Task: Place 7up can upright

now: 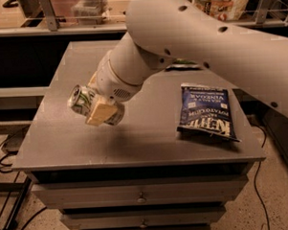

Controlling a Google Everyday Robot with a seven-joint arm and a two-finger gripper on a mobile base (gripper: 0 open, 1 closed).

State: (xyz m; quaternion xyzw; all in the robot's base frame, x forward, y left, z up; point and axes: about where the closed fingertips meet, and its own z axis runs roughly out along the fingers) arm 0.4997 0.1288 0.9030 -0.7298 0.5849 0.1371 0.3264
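So the biggest thing in shot is my arm, a fat white tube coming in from the upper right and bending down over the middle of the table. The table is a grey slab top, with a stack of drawers under its front edge.

On the right half of the top a blue chip bag lies flat, well apart from everything I'm doing.

My gripper hangs over the left half of the table, nearer the front than the back. It's clamped on the can; you can see one beige finger laid across the can's side. The can is not upright. It's tipped well over, almost on its side, with the silver top facing left and slightly up toward the camera and the bottom end tucked in under the wrist. It looks to be held just off the surface, with a soft shadow on the grey top beneath it and a bit to the right.

Behind the arm a sliver of a green bag peeks out near the back of the table. Some dark cables lie on the floor at the left.
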